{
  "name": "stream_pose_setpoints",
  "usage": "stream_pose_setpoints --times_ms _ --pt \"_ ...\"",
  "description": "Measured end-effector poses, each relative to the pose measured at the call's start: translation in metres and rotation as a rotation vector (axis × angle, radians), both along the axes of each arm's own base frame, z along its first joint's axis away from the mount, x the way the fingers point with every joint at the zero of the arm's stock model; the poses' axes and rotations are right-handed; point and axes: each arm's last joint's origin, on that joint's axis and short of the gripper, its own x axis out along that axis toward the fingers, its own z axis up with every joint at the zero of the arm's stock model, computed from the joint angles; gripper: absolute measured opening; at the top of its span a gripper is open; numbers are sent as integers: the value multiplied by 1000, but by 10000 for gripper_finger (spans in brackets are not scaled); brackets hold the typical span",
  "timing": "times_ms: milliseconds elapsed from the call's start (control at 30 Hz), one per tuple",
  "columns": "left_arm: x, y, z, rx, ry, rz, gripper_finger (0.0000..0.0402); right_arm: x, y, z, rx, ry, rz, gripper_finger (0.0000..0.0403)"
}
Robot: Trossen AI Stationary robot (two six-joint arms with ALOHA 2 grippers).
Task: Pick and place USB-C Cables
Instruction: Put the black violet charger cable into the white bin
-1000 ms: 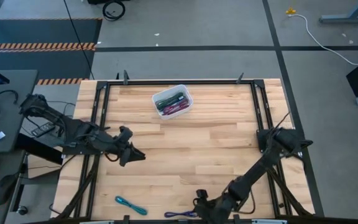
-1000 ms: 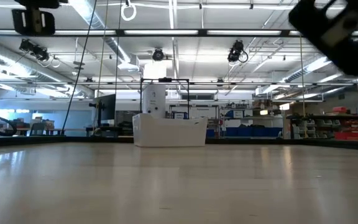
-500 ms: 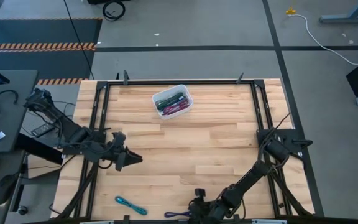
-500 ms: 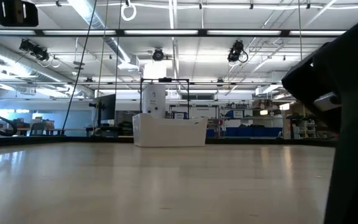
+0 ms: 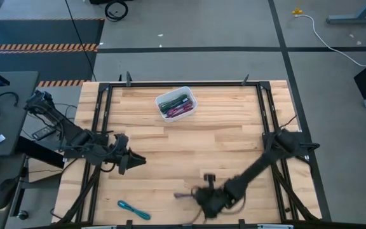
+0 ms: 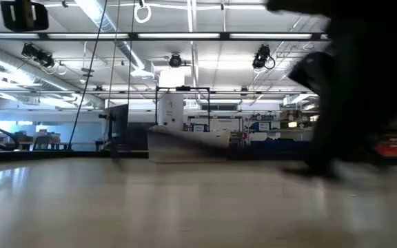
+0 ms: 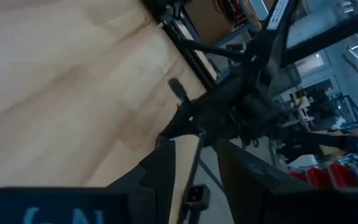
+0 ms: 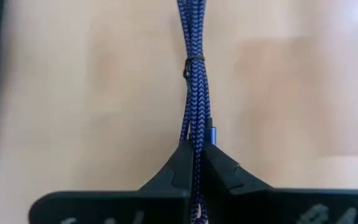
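Note:
A purple braided USB-C cable, tied into a thin bundle, is in my right gripper, which is shut on it near the table's front middle. The cable sticks out from the gripper toward the table's left. A teal cable lies flat near the front edge, left of centre. More cables lie in the white bin at the far middle. My left gripper hovers open at the left, holding nothing; its wrist view looks between its fingers at the right arm. My right gripper pinches the purple cable bundle near one end, beside a connector, between its two fingers. The fingers lie along the cable, which runs straight out ahead of them. It looks lifted clear of the table.
Black frame rails run along the table's left, right and far sides. Bare wood lies between the bin and the front edge. In the low view the right arm is a dark blur on the right, with the bin far behind.
My right gripper has shut on the purple cable at the table's near edge, then gone up and toward the far edge. The cable has come off the table with it.

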Motion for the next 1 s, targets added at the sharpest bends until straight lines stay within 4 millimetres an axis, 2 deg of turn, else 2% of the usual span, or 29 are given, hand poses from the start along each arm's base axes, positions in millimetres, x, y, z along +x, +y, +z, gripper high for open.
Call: stream_pose_setpoints --times_ms 133,233,367,600,800,900,1000 --pt "2 11 5 104 -31 24 125 12 -47 56 -36 -45 -20 10" --pt "1 25 11 199 -61 68 126 19 -87 79 -109 -51 12 10" --pt "-5 44 21 299 -110 122 126 24 -148 123 -166 -138 -24 10" --pt "-26 68 38 399 -202 195 125 18 -255 164 -366 -130 -54 10" --pt "-35 78 44 411 -234 245 125 25 -333 162 -504 11 89 10" --pt "-35 81 44 413 -230 270 126 33 -362 141 -555 114 222 10" --pt "-34 83 43 413 -222 303 125 39 -383 117 -601 220 354 10"
